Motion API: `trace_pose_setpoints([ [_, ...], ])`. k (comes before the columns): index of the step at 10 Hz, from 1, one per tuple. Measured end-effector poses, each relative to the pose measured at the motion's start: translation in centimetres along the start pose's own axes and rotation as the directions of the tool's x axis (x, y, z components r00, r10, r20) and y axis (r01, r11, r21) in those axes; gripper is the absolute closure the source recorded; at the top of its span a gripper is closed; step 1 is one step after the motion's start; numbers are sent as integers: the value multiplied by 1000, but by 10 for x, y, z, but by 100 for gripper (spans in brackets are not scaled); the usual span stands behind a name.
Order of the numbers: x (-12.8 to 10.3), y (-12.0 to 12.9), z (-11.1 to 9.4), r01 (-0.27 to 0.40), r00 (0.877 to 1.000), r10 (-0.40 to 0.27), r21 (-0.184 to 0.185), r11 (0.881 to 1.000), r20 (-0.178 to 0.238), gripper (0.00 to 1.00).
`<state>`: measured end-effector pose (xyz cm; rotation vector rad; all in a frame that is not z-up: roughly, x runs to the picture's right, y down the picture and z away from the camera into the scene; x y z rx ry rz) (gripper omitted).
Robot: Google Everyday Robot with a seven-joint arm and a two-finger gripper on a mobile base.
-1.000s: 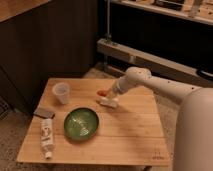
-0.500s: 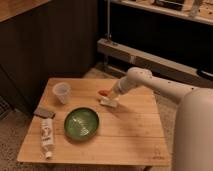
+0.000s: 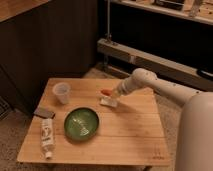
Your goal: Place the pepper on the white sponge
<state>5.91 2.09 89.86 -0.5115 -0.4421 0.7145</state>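
Note:
The small red-orange pepper [image 3: 105, 92] is at the tip of my gripper [image 3: 110, 94], just above the far-left edge of the white sponge [image 3: 108, 103], which lies flat on the wooden table [image 3: 130, 130] right of centre. My white arm reaches in from the right and ends over the sponge. The gripper's end partly hides where the pepper is held.
A clear plastic cup [image 3: 61, 92] stands at the back left. A green bowl [image 3: 81, 123] sits left of centre. A dark grey-brown pad [image 3: 44, 112] and a white tube [image 3: 47, 136] lie near the left edge. A metal rail runs behind the table.
The arm and pepper have barely shifted; the pepper stays just above the sponge's far-left edge.

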Motion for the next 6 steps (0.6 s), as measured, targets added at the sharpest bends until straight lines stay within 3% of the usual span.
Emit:
trace_pose_setpoints([
  [4,12,-5,2,-45,999,45,1,999,-24,100],
  [6,14,-6,3,-76,997,76,-21,997,-10,100],
])
